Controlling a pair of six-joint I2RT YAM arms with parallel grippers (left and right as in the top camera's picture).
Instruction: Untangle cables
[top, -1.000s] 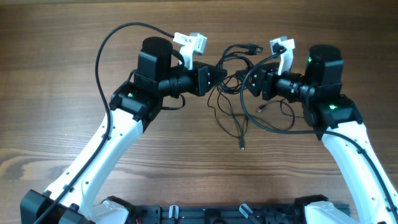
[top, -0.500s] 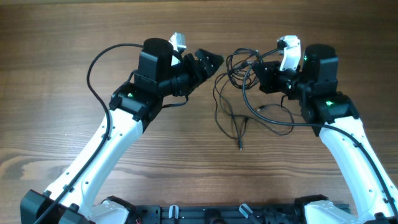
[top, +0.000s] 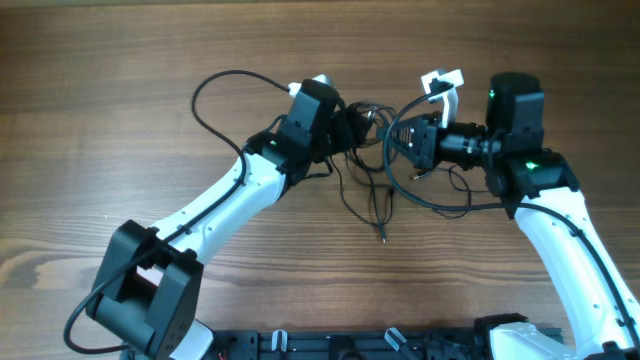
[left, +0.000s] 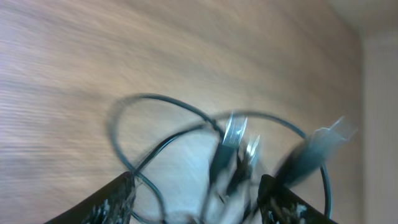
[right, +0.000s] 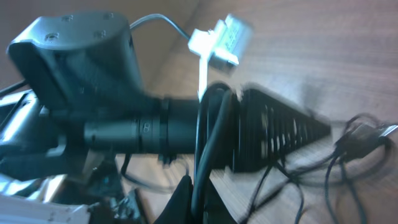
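Observation:
The cables (top: 372, 112) are thin black wires bunched between the two arms, with loose loops trailing down to a plug end (top: 381, 238). My left gripper (top: 352, 122) reaches into the bunch from the left. In the blurred left wrist view it (left: 196, 180) stands open, with wire loops (left: 155, 99) and silver plug ends (left: 233, 134) between and beyond its fingers. My right gripper (top: 403, 140) faces the bunch from the right and is shut (right: 198, 186). A thicker black arm cable (right: 200, 149) crosses its tips, so I cannot see whether a thin wire is pinched. More thin cables (right: 360, 137) lie to the right.
Everything rests on a wooden table (top: 120, 150). Each arm carries its own thick black cable loop, one at the left (top: 215, 85) and one at the right (top: 440, 205). The left arm's body (right: 74, 56) fills much of the right wrist view.
The left gripper opened while reaching down and forward into the bunch. The right gripper closed, and the wires shifted slightly toward it.

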